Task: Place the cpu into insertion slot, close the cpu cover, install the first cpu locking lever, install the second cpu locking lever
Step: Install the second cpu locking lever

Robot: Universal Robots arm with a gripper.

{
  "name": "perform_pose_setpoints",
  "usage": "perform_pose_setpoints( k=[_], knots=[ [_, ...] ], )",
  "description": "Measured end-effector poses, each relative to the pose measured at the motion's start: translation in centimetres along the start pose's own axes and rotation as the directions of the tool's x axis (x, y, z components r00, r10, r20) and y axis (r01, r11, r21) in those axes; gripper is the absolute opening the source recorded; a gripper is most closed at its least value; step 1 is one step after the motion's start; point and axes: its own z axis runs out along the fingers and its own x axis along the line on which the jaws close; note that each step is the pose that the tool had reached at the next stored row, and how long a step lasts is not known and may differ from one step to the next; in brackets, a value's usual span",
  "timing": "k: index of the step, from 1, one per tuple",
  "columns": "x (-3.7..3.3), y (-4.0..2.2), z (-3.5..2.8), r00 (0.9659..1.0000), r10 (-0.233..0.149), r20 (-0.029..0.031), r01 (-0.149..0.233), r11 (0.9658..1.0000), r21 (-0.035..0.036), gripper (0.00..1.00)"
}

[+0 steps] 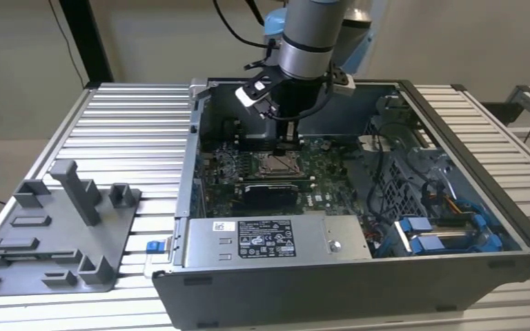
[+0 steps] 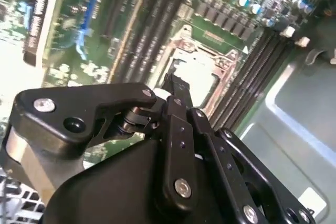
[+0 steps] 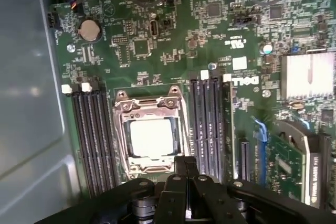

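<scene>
Black gripper (image 3: pixel 185 163) linkages fill the foreground of both wrist views, and the two fingers come together to a narrow tip with nothing visible between them, so the gripper looks closed and empty. In the exterior view the gripper (image 1: pixel 286 141) hangs inside the open computer case (image 1: pixel 486 269), just above the insertion slot (image 1: pixel 275 164).

In the first wrist view the cpu (image 3: pixel 152 136) lies flat in the insertion slot (image 3: pixel 122 145), its silver-grey face up. The cpu cover (image 3: pixel 149 107) appears to be down around it, the chip showing through the square window. The slot sits on the green motherboard (image 3: pixel 157 51) between two banks of long black memory slots (image 3: pixel 92 129). The second wrist view shows the fingertip (image 2: pixel 176 83) poised beside the near edge of the cpu (image 2: pixel 197 72), close to the frame but, as far as can be judged, not pressing on it.

Placing the chip and closing the cover look done, so the work seems to stand at the locking levers. Whether either lever is already latched cannot be told. A lever step calls for a closed tip that pushes a thin wire arm down and sideways under its hook without sliding onto the chip or the cover.

A grey fixture tray (image 1: pixel 53 234) rests on the ribbed table (image 1: pixel 127 124), a small gap away from the case.
</scene>
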Motion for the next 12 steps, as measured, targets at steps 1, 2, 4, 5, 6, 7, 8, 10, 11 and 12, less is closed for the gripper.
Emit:
perform_pose_setpoints(
  k=[1, 2, 4, 5, 6, 7, 8, 10, 11, 12],
  knots=[
    [-0.03, -0.16, 0.01, 1.0000, 0.000, 0.0003, 0.000, 1.0000, 0.0001, 0.00],
    [-0.05, -0.20, 0.01, 1.0000, 0.000, 0.0003, 0.000, 1.0000, 0.0002, 0.00],
    [-0.08, -0.15, -0.21, 1.0000, -0.001, -0.0080, 0.001, 1.0000, 0.0012, 0.00],
    [-0.09, -0.03, -0.37, 0.9999, -0.002, -0.0152, 0.002, 1.0000, 0.0018, 0.00],
    [-0.10, 0.12, -0.61, 0.9998, -0.002, -0.0198, 0.002, 1.0000, 0.0024, 0.00],
    [-0.13, 0.17, -0.91, 0.9997, -0.003, -0.0225, 0.003, 1.0000, 0.0028, 0.00],
    [-0.22, 0.17, -1.01, 0.9997, -0.003, -0.0228, 0.003, 1.0000, 0.0028, 0.00],
    [-0.44, 0.07, -1.00, 0.9997, -0.003, -0.0229, 0.003, 1.0000, 0.0029, 0.00],
    [-0.70, 0.06, -0.99, 0.9997, -0.003, -0.0228, 0.003, 1.0000, 0.0029, 0.00],
    [-0.93, 0.04, -0.95, 0.9997, -0.003, -0.0228, 0.003, 1.0000, 0.0028, 0.00]
  ],
)
